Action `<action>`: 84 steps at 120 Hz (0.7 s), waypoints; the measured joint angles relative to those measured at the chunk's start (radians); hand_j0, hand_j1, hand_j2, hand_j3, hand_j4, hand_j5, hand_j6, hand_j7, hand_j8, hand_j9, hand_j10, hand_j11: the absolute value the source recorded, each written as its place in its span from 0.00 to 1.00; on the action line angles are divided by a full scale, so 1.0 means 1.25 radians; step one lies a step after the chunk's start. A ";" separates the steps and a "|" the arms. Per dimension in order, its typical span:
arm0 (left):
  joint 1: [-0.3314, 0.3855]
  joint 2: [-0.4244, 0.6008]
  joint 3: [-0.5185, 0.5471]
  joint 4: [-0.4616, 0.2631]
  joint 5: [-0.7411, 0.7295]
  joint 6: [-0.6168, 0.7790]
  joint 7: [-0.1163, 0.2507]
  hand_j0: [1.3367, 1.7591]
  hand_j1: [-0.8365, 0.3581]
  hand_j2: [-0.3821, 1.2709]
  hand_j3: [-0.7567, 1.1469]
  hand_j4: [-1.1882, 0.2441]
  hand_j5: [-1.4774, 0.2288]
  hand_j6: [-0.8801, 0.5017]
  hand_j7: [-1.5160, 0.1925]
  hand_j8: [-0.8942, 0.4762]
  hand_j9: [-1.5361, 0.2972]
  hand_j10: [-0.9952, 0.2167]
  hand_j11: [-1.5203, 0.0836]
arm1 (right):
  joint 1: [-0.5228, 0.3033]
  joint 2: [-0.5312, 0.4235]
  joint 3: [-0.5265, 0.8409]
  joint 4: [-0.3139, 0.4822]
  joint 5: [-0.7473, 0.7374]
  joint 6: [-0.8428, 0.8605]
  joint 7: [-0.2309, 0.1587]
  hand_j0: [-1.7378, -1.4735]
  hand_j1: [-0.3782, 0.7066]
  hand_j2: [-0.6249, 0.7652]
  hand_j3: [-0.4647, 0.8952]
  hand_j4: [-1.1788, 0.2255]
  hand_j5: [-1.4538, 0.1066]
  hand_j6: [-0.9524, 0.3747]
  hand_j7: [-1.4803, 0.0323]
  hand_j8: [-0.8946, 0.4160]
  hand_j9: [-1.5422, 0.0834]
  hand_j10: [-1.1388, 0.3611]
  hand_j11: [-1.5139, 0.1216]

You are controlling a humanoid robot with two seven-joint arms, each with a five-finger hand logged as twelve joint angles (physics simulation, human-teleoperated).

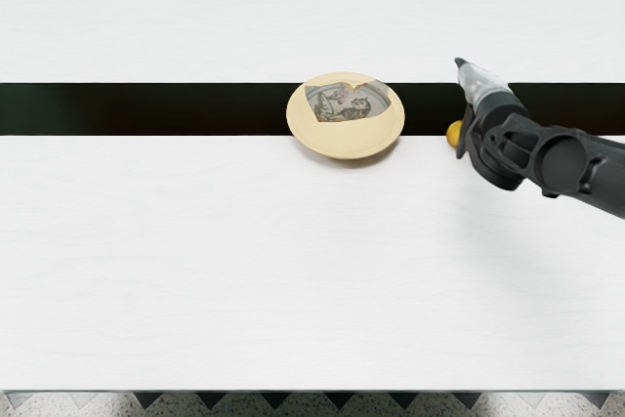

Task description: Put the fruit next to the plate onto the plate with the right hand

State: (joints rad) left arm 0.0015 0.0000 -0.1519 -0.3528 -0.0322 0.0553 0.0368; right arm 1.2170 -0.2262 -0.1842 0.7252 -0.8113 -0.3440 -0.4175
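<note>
Fruit [454, 132]: half hidden against the left side of the right hand [488, 129], not on the plate [342, 149] farther off to the hand's left. Cannot tell whether clasped or merely touched. Probably left to do: securing, lifting, carrying across, setting down.

The right hand [494, 140] hides most of the fruit [453, 133] — perhaps an orange.
</note>
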 joint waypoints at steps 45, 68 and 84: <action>0.000 0.000 0.000 0.000 0.000 0.000 0.000 0.76 0.97 0.23 0.40 0.82 0.85 0.62 0.87 0.64 0.82 0.81 0.93 | -0.011 0.011 -0.010 -0.010 0.012 -0.047 -0.013 0.30 0.08 0.44 0.34 0.80 0.89 0.68 0.93 0.64 0.91 0.72 0.88; 0.000 0.000 0.000 0.000 0.000 0.000 0.000 0.76 0.97 0.23 0.40 0.82 0.85 0.62 0.87 0.64 0.82 0.81 0.93 | -0.015 0.011 -0.008 -0.011 0.015 -0.037 -0.012 0.30 0.19 0.43 0.34 0.73 0.81 0.60 0.85 0.57 0.83 0.66 0.81; 0.000 0.000 0.000 0.000 0.000 0.000 0.000 0.76 0.97 0.23 0.40 0.82 0.85 0.62 0.87 0.64 0.82 0.81 0.93 | -0.015 0.011 -0.007 -0.011 0.016 -0.009 -0.012 0.30 0.28 0.41 0.34 0.67 0.73 0.54 0.78 0.50 0.76 0.60 0.74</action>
State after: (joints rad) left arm 0.0015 0.0000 -0.1520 -0.3528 -0.0321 0.0553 0.0369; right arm 1.1979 -0.2130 -0.1934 0.7118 -0.7916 -0.3554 -0.4329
